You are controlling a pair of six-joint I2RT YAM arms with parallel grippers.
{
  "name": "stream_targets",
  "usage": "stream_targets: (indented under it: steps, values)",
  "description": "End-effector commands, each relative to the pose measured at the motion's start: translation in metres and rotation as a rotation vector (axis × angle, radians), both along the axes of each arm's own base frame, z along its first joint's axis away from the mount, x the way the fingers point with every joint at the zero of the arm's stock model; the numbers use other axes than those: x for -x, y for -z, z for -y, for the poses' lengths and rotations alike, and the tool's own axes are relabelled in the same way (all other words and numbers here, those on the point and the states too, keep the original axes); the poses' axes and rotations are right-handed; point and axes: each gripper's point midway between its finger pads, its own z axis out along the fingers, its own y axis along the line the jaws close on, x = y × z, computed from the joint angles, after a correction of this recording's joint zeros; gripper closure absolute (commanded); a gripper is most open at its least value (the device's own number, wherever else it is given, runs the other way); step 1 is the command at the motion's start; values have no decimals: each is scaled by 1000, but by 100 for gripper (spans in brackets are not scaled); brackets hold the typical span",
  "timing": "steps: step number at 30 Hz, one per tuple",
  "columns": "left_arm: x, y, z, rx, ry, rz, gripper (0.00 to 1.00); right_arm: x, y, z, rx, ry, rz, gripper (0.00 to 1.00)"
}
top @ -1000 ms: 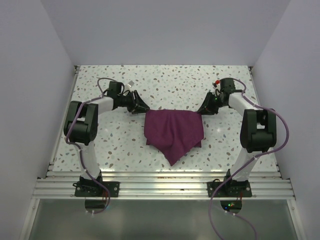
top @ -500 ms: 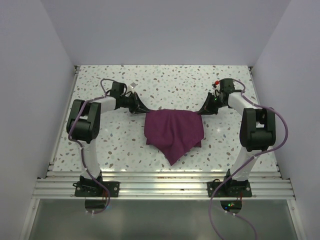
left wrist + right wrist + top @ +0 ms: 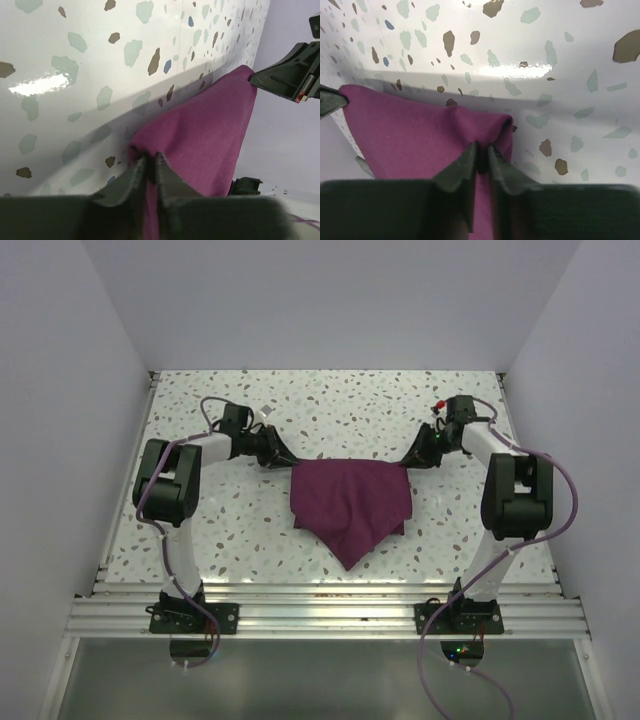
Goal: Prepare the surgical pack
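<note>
The surgical pack [image 3: 348,502] is a deep purple-maroon cloth lying on the speckled table, its far edge stretched straight between my two grippers and its near part hanging to a point toward the arm bases. My left gripper [image 3: 287,460] is shut on the cloth's far left corner; in the left wrist view the pack [image 3: 205,135] is pinched at the fingertips of the gripper [image 3: 150,161]. My right gripper [image 3: 407,461] is shut on the far right corner; in the right wrist view the pack [image 3: 420,135] bunches at the tips of the gripper [image 3: 482,149].
The speckled table [image 3: 330,405] is walled by white panels at the back and both sides. A metal rail [image 3: 320,615] with the arm bases runs along the near edge. The right gripper's fingers [image 3: 285,77] show at the right of the left wrist view.
Both grippers keep their hold on the cloth's far corners. The right arm has shifted slightly right and the top edge is drawn a little tauter; the left arm shifted slightly earlier.
</note>
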Motion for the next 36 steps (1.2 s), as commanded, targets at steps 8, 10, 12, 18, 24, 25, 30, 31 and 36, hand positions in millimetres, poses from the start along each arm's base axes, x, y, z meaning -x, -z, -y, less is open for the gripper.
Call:
stream_targets:
  steps: [8, 10, 12, 18, 24, 25, 30, 31, 36]
  values:
    - [18, -37, -14, -13, 34, 91, 53, 30, -35, 5, -30, 9, 32, 43]
    - [27, -40, -15, -10, 40, 96, 53, 49, -39, 3, -38, 0, 27, 43]
    - [46, -44, -10, 5, 69, 97, 52, 69, -34, -3, -45, -25, 6, 43]
    - [85, -35, 6, 9, 127, 74, 52, 110, -31, -7, -22, -56, 9, 45]
    - [98, -22, 10, 2, 143, 47, 57, 126, -18, -7, -22, -72, -20, 50]
    - [99, -20, 9, -3, 142, 46, 59, 126, -18, -8, -23, -75, -19, 55]
    - [104, -20, 9, 7, 147, 38, 86, 134, -14, -6, -10, -85, -47, 86]
    - [106, -17, 8, 5, 146, 31, 92, 135, -13, -4, -2, -83, -53, 95]
    - [110, -15, 3, -29, 136, 29, 100, 145, -8, 14, 115, -58, -85, 100]
